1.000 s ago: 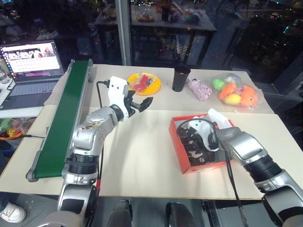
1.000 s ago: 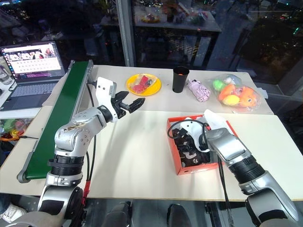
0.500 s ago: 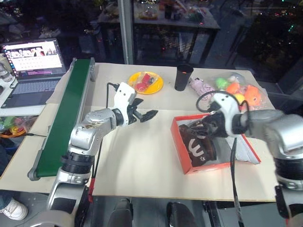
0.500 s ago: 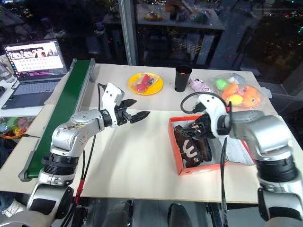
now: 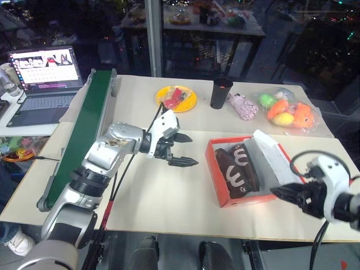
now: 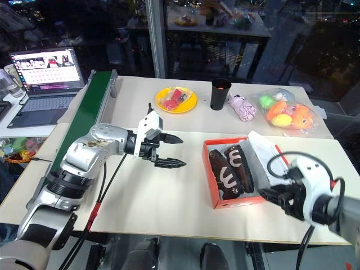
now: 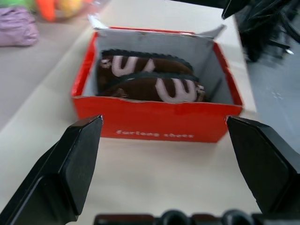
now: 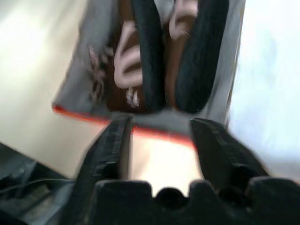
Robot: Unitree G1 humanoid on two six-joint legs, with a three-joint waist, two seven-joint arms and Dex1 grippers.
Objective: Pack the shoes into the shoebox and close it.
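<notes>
Shoes [image 5: 236, 170] sit in shoebox [image 5: 215, 174], centre-right. Lid [image 5: 274, 160] light, stiff card: lift its free edge. Left gripper [image 5: 183, 149] open, empty; right gripper [image 5: 284, 193] parted, empty.

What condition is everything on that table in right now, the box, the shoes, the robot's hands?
shoebox: open, lid folded back, tilted partly up off the table.
shoes: both inside the shoebox, lying on their sides, side by side.
left hand: open, empty, above the table beside the shoebox.
right hand: fingers apart, holding nothing, near the shoebox's end.
laptop: open, screen lit.
</notes>
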